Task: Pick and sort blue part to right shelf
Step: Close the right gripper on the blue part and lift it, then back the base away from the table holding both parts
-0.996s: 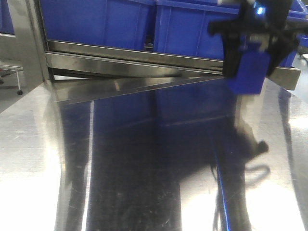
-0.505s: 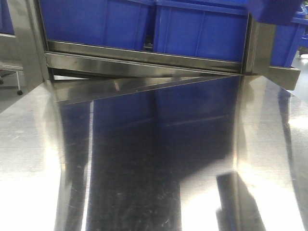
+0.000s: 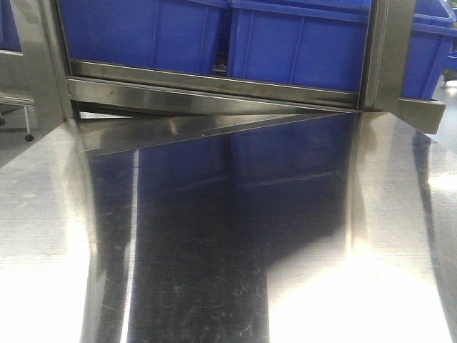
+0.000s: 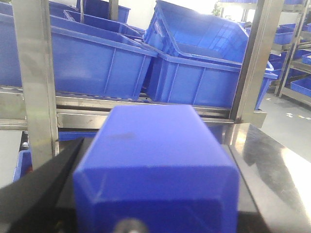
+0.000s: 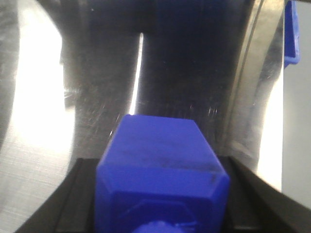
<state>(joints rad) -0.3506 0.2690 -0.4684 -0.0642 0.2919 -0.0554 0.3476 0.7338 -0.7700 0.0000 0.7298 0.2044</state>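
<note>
Left end effector [image 4: 154, 145]: black fingers [image 4: 43, 184] pressed on both sides of a blue part [image 4: 155, 165], clenched on it. I hold it facing the right shelf [image 4: 146, 104], well back from the bench's far edge. The part is level with the shelf's front rail. Behind the rail are two big blue bins [image 4: 97, 68] side by side, the right one with another bin tilted inside it. A steel post [image 4: 34, 87] stands left of the part and another on the right.

Right end effector [image 5: 155, 162]: also clenched, on an other blue part [image 5: 160, 150], pointing down at the bench [image 5: 43, 121]. I can't tell whether the part touches the surface. There is a blue corner at top right, too cropped to name.

Front view: shelf rail [image 3: 214, 89] along the bench's [image 3: 214, 250] far edge, bins [image 3: 143, 32] above it, post [image 3: 389, 50] at the far right corner. Neither end effector nor either part shows here.
</note>
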